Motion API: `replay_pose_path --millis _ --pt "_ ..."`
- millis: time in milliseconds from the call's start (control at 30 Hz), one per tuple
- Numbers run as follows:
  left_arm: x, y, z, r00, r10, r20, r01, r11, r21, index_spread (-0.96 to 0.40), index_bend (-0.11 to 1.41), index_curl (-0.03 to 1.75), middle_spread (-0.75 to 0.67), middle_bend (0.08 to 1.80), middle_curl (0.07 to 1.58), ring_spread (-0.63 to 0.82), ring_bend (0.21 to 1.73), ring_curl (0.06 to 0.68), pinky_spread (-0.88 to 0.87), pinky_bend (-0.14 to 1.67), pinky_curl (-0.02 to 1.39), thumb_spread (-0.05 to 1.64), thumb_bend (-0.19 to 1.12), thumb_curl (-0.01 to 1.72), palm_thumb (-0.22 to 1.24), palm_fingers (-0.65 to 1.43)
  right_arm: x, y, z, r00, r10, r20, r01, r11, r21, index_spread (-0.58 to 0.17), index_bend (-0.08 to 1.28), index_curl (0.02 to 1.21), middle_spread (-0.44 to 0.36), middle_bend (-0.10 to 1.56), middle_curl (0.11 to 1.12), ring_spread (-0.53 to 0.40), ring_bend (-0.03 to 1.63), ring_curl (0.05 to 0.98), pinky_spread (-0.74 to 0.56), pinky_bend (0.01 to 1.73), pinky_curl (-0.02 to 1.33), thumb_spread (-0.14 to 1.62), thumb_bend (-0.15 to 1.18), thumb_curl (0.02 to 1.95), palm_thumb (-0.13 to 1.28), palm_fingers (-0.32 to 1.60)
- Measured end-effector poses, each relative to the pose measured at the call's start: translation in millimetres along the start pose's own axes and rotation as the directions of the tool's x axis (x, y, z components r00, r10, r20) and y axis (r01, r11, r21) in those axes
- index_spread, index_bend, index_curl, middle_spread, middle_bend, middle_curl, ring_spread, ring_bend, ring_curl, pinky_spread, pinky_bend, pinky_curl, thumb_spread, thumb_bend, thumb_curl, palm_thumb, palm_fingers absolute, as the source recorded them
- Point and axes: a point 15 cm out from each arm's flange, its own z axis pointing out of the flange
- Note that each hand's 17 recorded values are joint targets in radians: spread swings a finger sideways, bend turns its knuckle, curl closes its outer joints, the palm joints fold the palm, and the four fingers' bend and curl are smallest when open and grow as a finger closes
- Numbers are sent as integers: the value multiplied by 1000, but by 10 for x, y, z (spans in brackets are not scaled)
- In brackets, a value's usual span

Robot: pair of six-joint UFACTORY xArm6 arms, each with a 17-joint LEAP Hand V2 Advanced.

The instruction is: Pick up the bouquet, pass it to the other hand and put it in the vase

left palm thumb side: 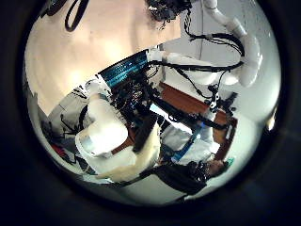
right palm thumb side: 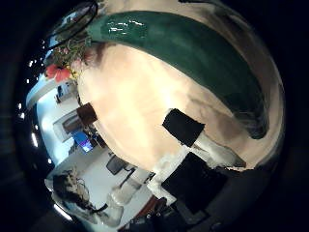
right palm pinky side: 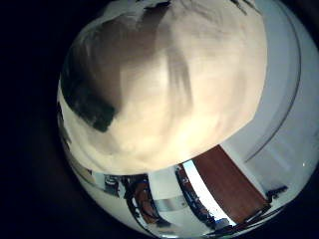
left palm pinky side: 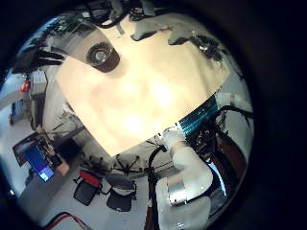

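The step in hand is judged to be the first, the pick-up. The bouquet (right palm thumb side: 183, 58) lies as a long wrapped body across the right thumb side palm view and fills much of it, so it is close against the right hand (right palm thumb side: 188, 130), with its flower heads (right palm thumb side: 66, 66) at one end. Finger parts of that hand stand out beside the wrap over the table (left palm pinky side: 153, 96), but whether they are closed round the bouquet or merely beside it cannot be told, nor whether the bouquet is clear of the table top. The vase (left palm pinky side: 101, 56) stands upright near one edge of the table, mouth open and nothing in it, well apart from the bouquet. The left hand looks down on the table from above; the state of its fingers cannot be told. Next move, as judged: confirm a firm hold on the wrap, lift clear, then bring both hands together over the table middle for the pass
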Motion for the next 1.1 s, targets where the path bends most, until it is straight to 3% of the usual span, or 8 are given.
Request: replay_pose_path --millis 233,433,633,667,733,833,933,1100 --pt "-3 -2 -1 1000 -1 1 1 1000 -1 -24 186 377 341 182 297 552 462 204 634 352 157 1163 -18 279 214 122 143 -8 46 996 19 -83 -20 1000 -7 -168 186 362 -21 546 468 -147 978 329 79 714 140 1022 -19 417 634 454" --pt "-4 2 -2 1000 -2 1 2 1000 -2 -24 185 378 341 183 297 557 465 206 634 351 158 1162 -19 281 215 122 145 -28 72 996 20 -88 -21 1000 -14 -197 187 377 -60 580 487 -198 1041 348 -22 769 122 1007 -18 431 681 577" --pt "-4 10 -3 1000 -4 0 4 1000 -1 -24 187 379 341 182 296 559 465 206 634 350 159 1162 -19 282 215 123 122 -24 73 995 11 -94 -13 1000 -18 -283 203 403 -140 658 531 -259 1096 373 -277 968 150 983 -12 451 763 928" --pt "-4 12 -3 1000 -4 0 4 1000 -2 -24 186 379 341 182 296 559 465 206 634 350 159 1162 -19 282 215 123 121 -24 64 995 7 -98 -9 1000 -18 -320 239 420 -163 659 533 -274 1107 376 -361 1021 163 979 -9 459 791 1112" --pt "-1 16 -4 1000 -4 0 4 1000 -2 -24 186 379 341 182 296 559 464 206 634 350 159 1162 -19 282 215 123 142 -27 44 993 -2 -115 0 1000 -17 -347 291 463 -182 718 563 -274 1110 397 -407 1045 191 972 -13 464 808 1212" --pt "0 20 -18 1000 -4 1 4 1000 2 -24 186 379 341 182 296 559 464 206 634 349 159 1162 -19 283 215 123 182 -81 -67 990 -9 -143 11 1000 12 -388 522 569 -193 879 623 -251 1138 433 -419 1093 243 951 -15 479 850 1395" --pt "8 30 -23 1000 -3 2 3 1000 1 -24 186 379 341 182 295 560 464 207 634 349 159 1162 -19 283 215 123 184 -101 -222 989 -11 -149 20 998 56 -384 731 669 -185 1007 672 -233 1200 469 -379 1182 295 939 -9 496 896 1390" --pt "11 45 -38 1000 -5 3 5 1000 6 -24 186 379 341 182 295 560 463 207 634 348 160 1161 -18 282 220 123 186 -120 -643 992 -4 -130 28 983 182 -349 940 779 -163 1166 730 -218 1297 526 -304 1321 376 944 40 553 1040 1297"
